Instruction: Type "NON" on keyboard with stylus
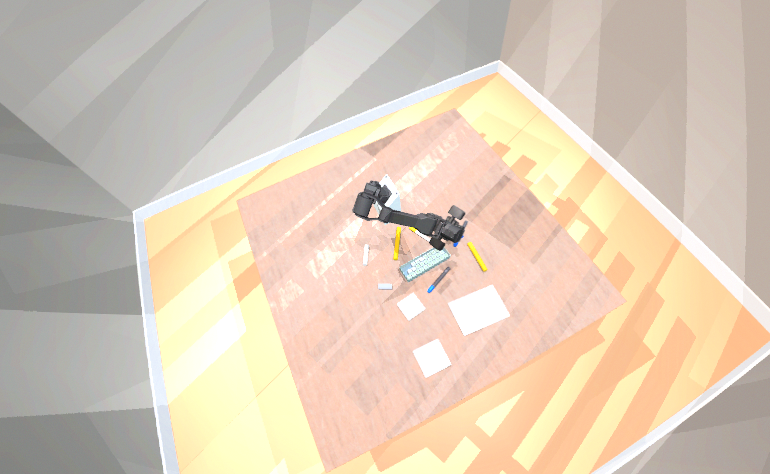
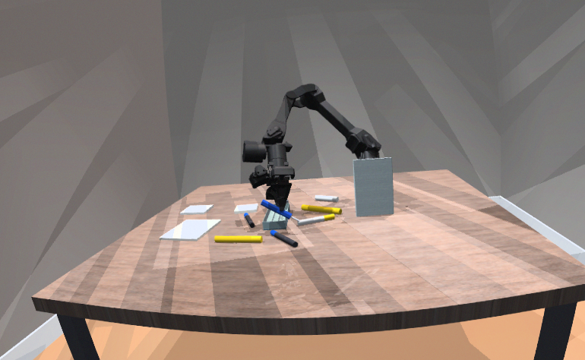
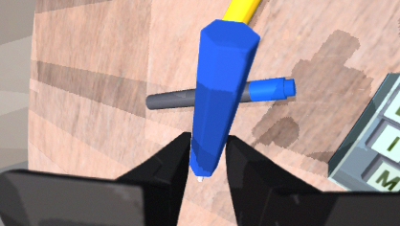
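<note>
The wooden desk (image 1: 329, 329) (image 2: 375, 277) (image 3: 96, 48) carries the whole spread, with the pale, green-framed keyboard (image 1: 423, 263) (image 2: 275, 225) (image 3: 346, 153) taken as landmark. The black arm (image 1: 405, 219) (image 2: 335, 117) is arched towards the keyboard from beside an upright grey-blue panel (image 2: 373, 187), which is set well apart from it. A large white sheet (image 1: 478, 310) (image 2: 190, 228) and two smaller white squares (image 1: 431, 358) (image 1: 411, 306) (image 2: 197, 209) (image 2: 246, 207) are laid flat below the keyboard in the top view.

Near the keyboard's end, the gripper (image 2: 281, 206) (image 3: 208, 141) is held low, pointing down. The blue stylus (image 2: 276, 209) (image 3: 215, 96) is grasped between its fingers, tilted, with the pale tip lowered; in the wrist view it is seen off to one side of the keyboard. No key is touched.

Yellow rods (image 1: 476, 256) (image 1: 397, 243) (image 2: 238, 239) (image 2: 321, 209) are placed on opposite sides of the keyboard. Two dark markers with blue ends (image 1: 438, 279) (image 2: 249, 219) (image 2: 283, 238) are also laid near it, as is a white marker with a yellow end (image 2: 315, 219).
</note>
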